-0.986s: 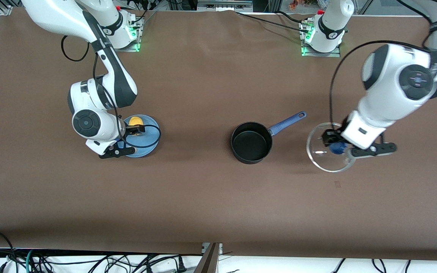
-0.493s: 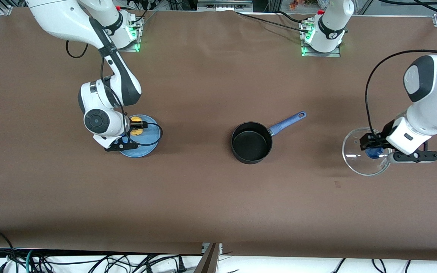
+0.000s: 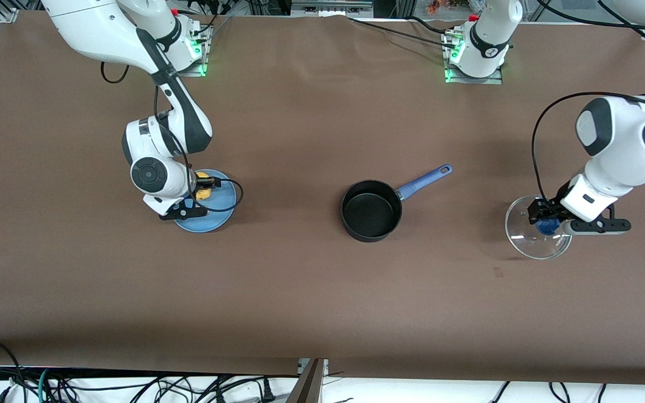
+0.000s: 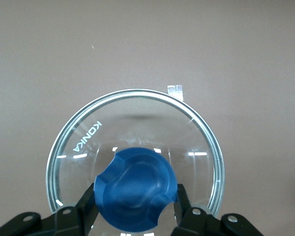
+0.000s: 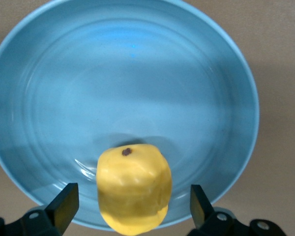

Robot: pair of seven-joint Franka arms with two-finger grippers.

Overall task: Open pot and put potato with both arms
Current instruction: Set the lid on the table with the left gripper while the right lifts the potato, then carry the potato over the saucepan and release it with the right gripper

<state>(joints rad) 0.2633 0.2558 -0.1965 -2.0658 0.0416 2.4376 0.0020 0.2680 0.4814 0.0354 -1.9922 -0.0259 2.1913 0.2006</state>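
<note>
Brown table (image 3: pixel 300 291) spreads wide across the front view, and near its middle sits the black pot (image 3: pixel 371 210), lid off, its blue handle (image 3: pixel 424 179) angled up toward the left arm's base. Over at the right arm's end, a light-blue plate (image 3: pixel 210 215) lies flat on the cloth. At the left arm's end there's the glass lid (image 3: pixel 529 238); whether its rim touches the surface can't be told. Both arm bases (image 3: pixel 473 70) stand along the top edge
</note>
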